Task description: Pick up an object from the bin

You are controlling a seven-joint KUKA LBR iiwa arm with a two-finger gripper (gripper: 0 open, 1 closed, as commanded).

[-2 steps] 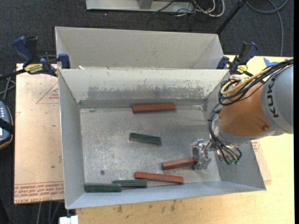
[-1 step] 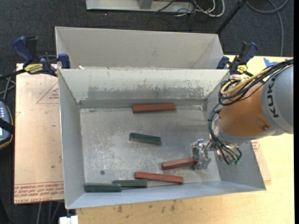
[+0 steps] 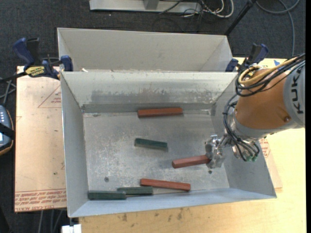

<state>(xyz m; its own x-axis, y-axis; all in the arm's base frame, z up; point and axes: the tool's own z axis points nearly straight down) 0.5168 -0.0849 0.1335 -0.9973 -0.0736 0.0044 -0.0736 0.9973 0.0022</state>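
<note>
My gripper [image 3: 212, 160] is low at the bin's right side, and its fingers stand at the right end of a red-brown bar [image 3: 188, 162] that lies on the floor, pointing left. The bar's right end disappears between the fingers. A second red-brown bar [image 3: 165, 184] lies just below, near the front wall. A short dark green bar [image 3: 151, 143] lies left of the gripper, in the middle of the floor.
Another red-brown bar [image 3: 160, 112] rests along the back wall. Two dark green bars [image 3: 120, 193] lie end to end at the front left corner. The arm's orange cover and cables hang over the bin's right wall.
</note>
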